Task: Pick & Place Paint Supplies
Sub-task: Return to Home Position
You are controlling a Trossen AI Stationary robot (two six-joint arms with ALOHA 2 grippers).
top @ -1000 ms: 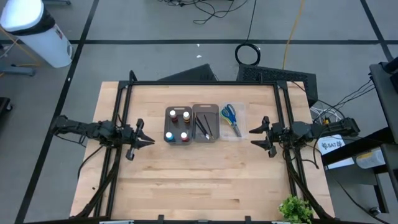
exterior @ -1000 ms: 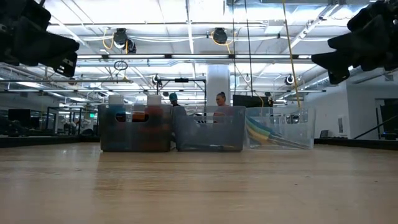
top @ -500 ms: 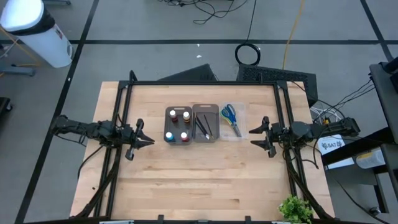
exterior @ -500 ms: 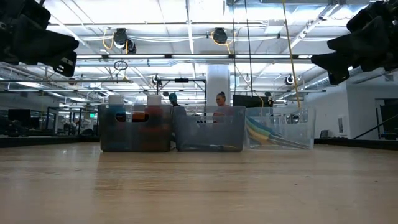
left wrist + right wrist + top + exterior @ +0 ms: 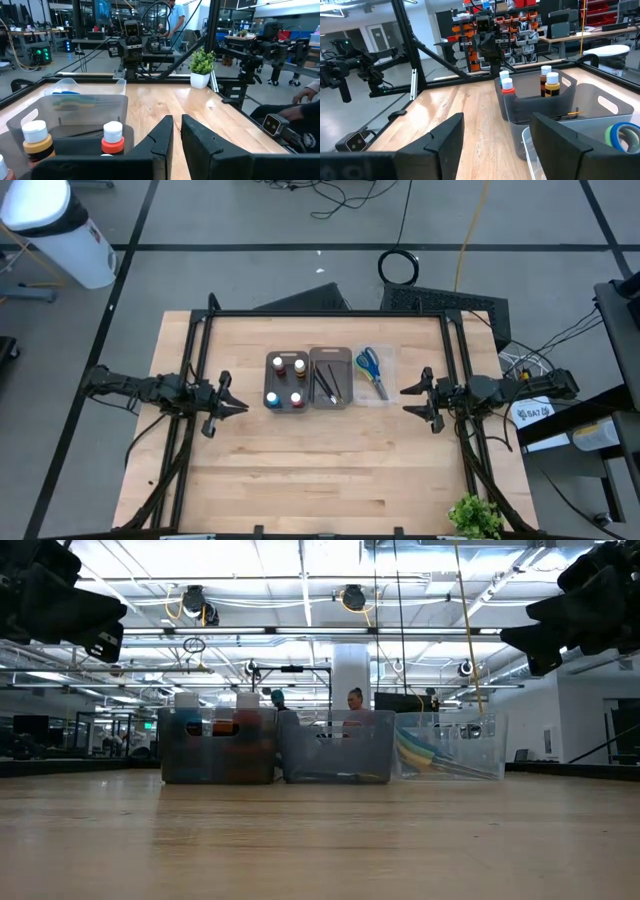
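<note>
Three trays stand in a row at the table's middle. The left grey tray [image 5: 286,381] holds small upright paint bottles [image 5: 112,137], the middle grey tray [image 5: 329,378] dark-handled brushes [image 5: 327,385], and the clear tray [image 5: 372,372] scissors [image 5: 369,363] with blue, green and yellow handles. My left gripper [image 5: 240,406] [image 5: 177,120] hovers level to the left of the bottle tray, its fingers nearly together with nothing between them. My right gripper [image 5: 408,402] [image 5: 496,150] hovers level to the right of the clear tray, open and empty.
Black frame posts [image 5: 198,350] [image 5: 455,345] rise along both sides of the table. A small potted plant [image 5: 475,515] stands at the near right corner. Bare wood [image 5: 330,470] spreads in front of the trays. People show in the room behind [image 5: 355,700].
</note>
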